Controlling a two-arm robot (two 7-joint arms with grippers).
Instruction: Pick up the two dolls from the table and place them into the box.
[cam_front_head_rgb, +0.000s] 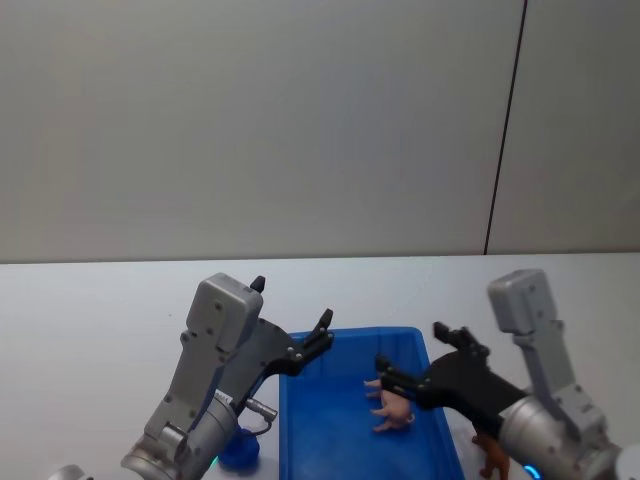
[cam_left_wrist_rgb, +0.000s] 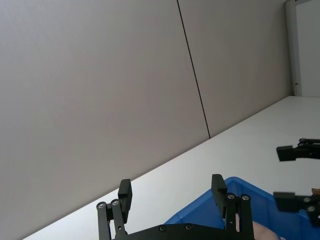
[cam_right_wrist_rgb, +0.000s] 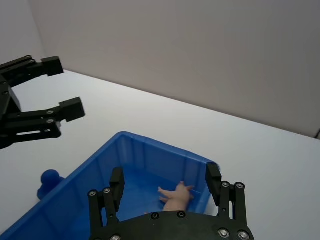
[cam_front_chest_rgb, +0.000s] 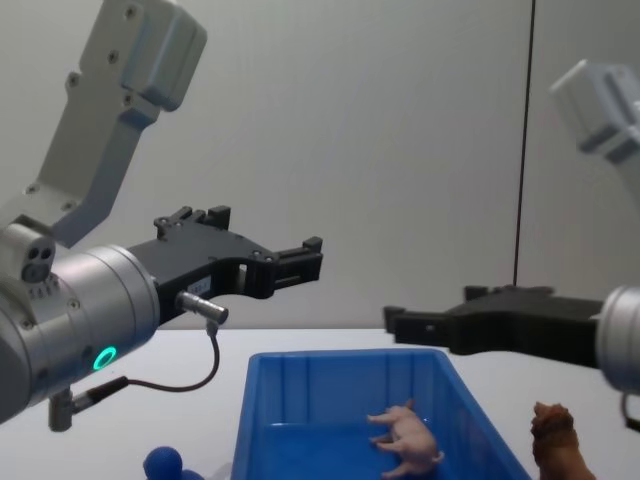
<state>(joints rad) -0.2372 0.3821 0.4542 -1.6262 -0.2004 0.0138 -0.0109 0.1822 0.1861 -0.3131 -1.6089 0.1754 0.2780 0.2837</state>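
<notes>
The pale pink pig doll (cam_front_head_rgb: 392, 408) lies on its side inside the blue box (cam_front_head_rgb: 350, 333), near its right wall. The reddish-brown shaggy doll (cam_front_head_rgb: 490, 455) stands on the white table (cam_front_head_rgb: 90, 310), just right of the box. My left gripper (cam_front_head_rgb: 292, 302) hovers open and empty above the box's left rim. My right gripper (cam_front_head_rgb: 411, 345) hangs open and empty over the box's right part, above the pig. In the right wrist view the pig (cam_right_wrist_rgb: 176, 196) shows between the open fingers (cam_right_wrist_rgb: 116, 180), well below them. From the chest, the pig (cam_front_chest_rgb: 408, 440) and the brown doll (cam_front_chest_rgb: 555, 440) sit under the right gripper (cam_front_chest_rgb: 435, 310).
A small dark-blue knob (cam_front_head_rgb: 240, 450) sits on the table left of the box, under my left arm. A grey wall with a dark seam (cam_front_head_rgb: 505, 130) rises behind the table. White tabletop stretches beyond and beside the box.
</notes>
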